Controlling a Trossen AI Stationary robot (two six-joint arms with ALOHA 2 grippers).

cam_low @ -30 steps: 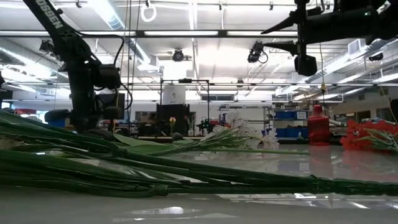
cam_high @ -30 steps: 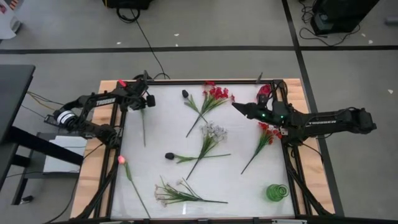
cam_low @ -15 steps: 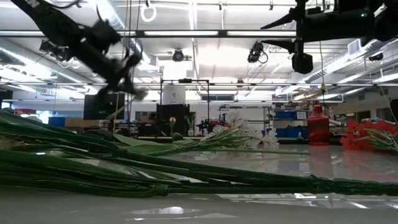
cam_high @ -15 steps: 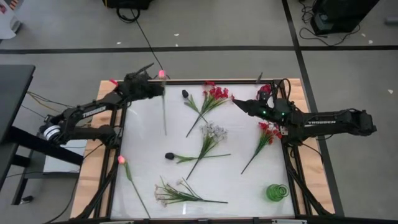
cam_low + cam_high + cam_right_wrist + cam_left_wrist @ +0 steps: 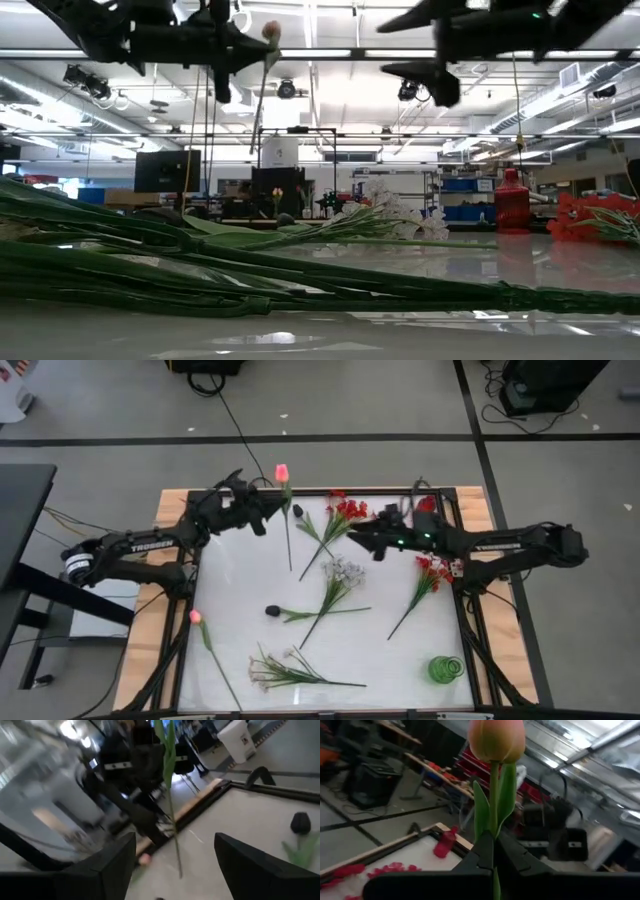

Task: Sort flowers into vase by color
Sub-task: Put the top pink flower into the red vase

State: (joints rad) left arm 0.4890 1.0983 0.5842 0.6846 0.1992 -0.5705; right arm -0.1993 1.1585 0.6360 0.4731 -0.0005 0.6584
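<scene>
My left gripper (image 5: 274, 515) is up over the table's far left, shut on a pink-budded flower (image 5: 282, 471) that stands upright in the air, bud (image 5: 496, 740) on top. My right gripper (image 5: 353, 542) hovers open to the right of that flower, pointing at it, with the stem (image 5: 171, 815) showing ahead between its fingers and untouched. Other flowers lie flat on the white table: a second pink bud (image 5: 196, 617), two dark buds (image 5: 298, 512) (image 5: 272, 611), red sprays (image 5: 345, 510) (image 5: 430, 570) and white sprays (image 5: 345, 572) (image 5: 280, 670). My left gripper pinches the flower's green stem (image 5: 493, 827) between its two fingers, a short way below the bud. The fingers come in level from the table's left and lie across the stem. The flower is lifted clear, upright, and its lower stem (image 5: 257, 115) hangs free below the fingers.
A green vase (image 5: 446, 669) stands at the near right corner. A red bottle-like vase (image 5: 427, 505) stands at the far right, beside my right arm. A wooden border and dark rails (image 5: 180, 660) frame the white table.
My left gripper has risen and swung toward the table's right, tipping from pointing down to level. The pink flower it holds has come off the table and turned upright, bud up. My right gripper has moved left toward that flower, rolled and opened wider.
</scene>
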